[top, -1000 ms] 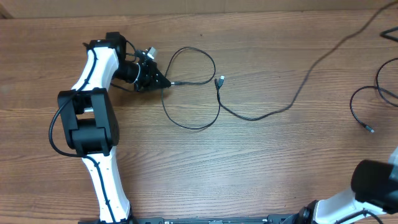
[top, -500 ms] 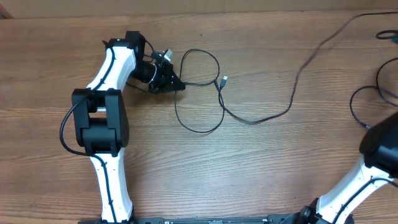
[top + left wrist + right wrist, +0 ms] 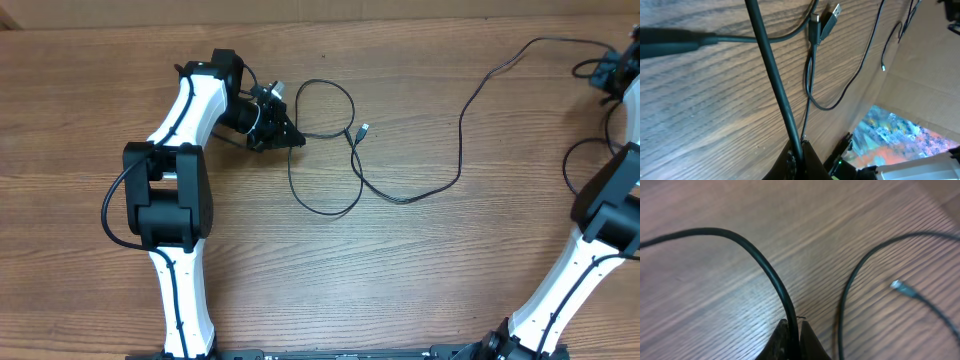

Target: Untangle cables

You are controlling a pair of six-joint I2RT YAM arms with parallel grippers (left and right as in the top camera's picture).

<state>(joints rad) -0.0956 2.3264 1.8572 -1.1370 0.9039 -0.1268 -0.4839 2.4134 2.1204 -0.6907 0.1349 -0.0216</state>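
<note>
Clad in glossy white along the long links of the left arm (image 3: pixel 178 290) and right arm (image 3: pixel 560 290) — matt black at every joint. Fitted with a blocky black elbow housing (image 3: pixel 160 195) on the left. Trimmed with a thin black line down the white shells, plus a thick black wire (image 3: pixel 108 212) looping beside that elbow. Finished in black at the left gripper (image 3: pixel 298 138) and right gripper (image 3: pixel 590 71) — 2 dark, tapered fingers (image 3: pixel 781 341) apiece.

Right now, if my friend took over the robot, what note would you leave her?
Left pincer: shut on the thin black looped cable, mid-table.
Right pincer: shut on the long thin black cable, far right.
Third thin black cable: lies by the right edge.
Done: both cables gripped.
Left: they cross near the silver plug; pull them apart.
</note>
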